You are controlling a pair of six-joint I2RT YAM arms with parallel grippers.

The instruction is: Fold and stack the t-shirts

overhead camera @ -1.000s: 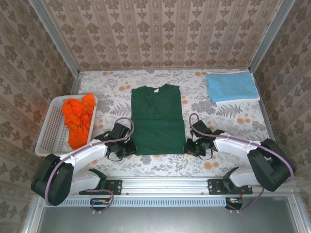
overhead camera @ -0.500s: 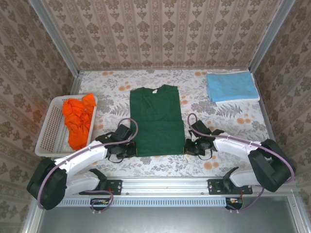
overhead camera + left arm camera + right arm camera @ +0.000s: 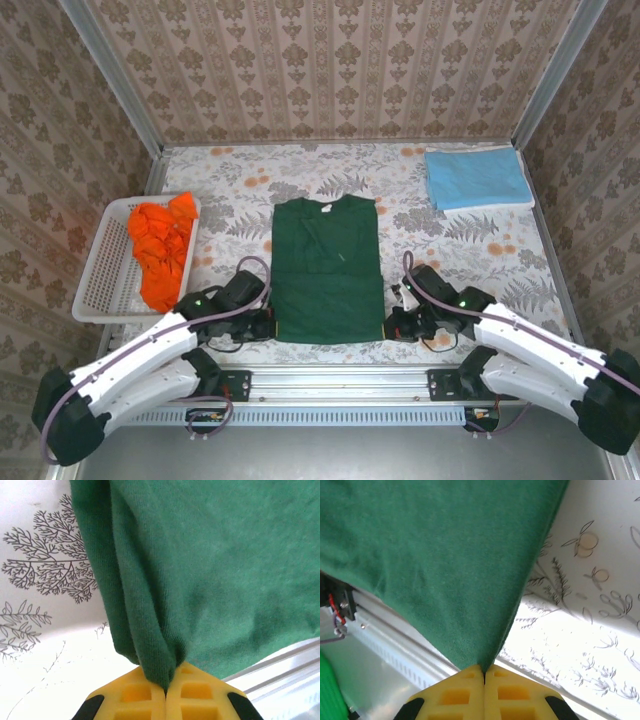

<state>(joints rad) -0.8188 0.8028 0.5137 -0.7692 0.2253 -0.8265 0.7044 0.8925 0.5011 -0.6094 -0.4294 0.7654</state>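
left tool (image 3: 165, 689) clamped on near-left hem corner of the dark green t-shirt (image 3: 326, 268), right tool (image 3: 484, 672) clamped on its near-right corner. Shirt spread mid-counter (image 3: 480, 265), collar far side. light blue t-shirt (image 3: 477, 178) folded far right; orange t-shirts (image 3: 160, 250) in white basket (image 3: 95, 290) at left.

I note smooth white shells and bulky black joint housings on the left arm (image 3: 140, 352) and right arm (image 3: 540, 345). A lilac cable (image 3: 258, 262) runs along each. The left gripper (image 3: 165, 690) and right gripper (image 3: 484, 672) carry yellow moulded fingers (image 3: 137, 695) with square recesses, flanked by black side pieces.
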